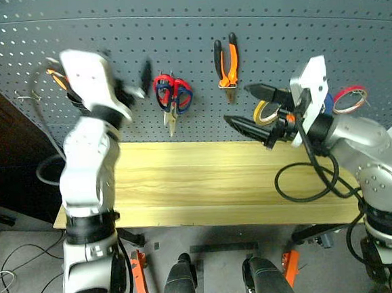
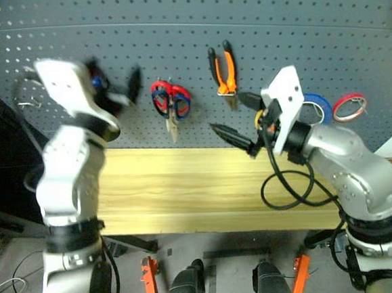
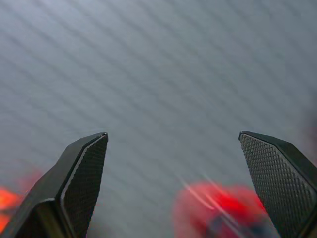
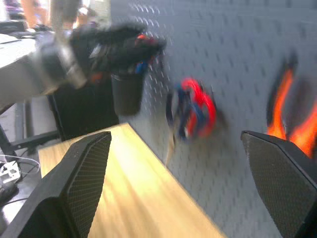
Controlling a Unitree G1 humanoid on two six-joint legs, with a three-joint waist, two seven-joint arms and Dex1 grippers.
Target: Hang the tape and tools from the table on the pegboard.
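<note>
The tape [image 1: 265, 112], a thin yellow-tan ring, hangs on the pegboard [image 1: 194, 38] right of centre in the head view, partly hidden behind the right gripper [image 1: 247, 106]. It looks light and fairly stiff, and its wide hollow centre is what lets it drop over a hook; a pinch across the band at the rim would be the natural hold. Up and to its left, in the upper middle of the frame, hang the orange-and-black-handled pliers [image 1: 226, 68], handles up and jaws down. They are probably the heaviest and stiffest item, with rubbery handles that should grip well. The table [image 1: 186, 188] runs across the middle of the frame, and its light wood top shows no tools lying on it, so the hanging appears close to finished or done. The blue-handled screwdriver and the black-handled scissors cannot be made out for certain; a dark holder at the upper left of the board sits behind the blurred left arm.

The right gripper has its two black fingers spread wide with nothing between them, hovering just in front of the tape. The left gripper [image 3: 173, 188] is likewise spread and empty, facing the board, with the red-handled scissors [image 1: 172, 97] low in its wrist view.
</note>
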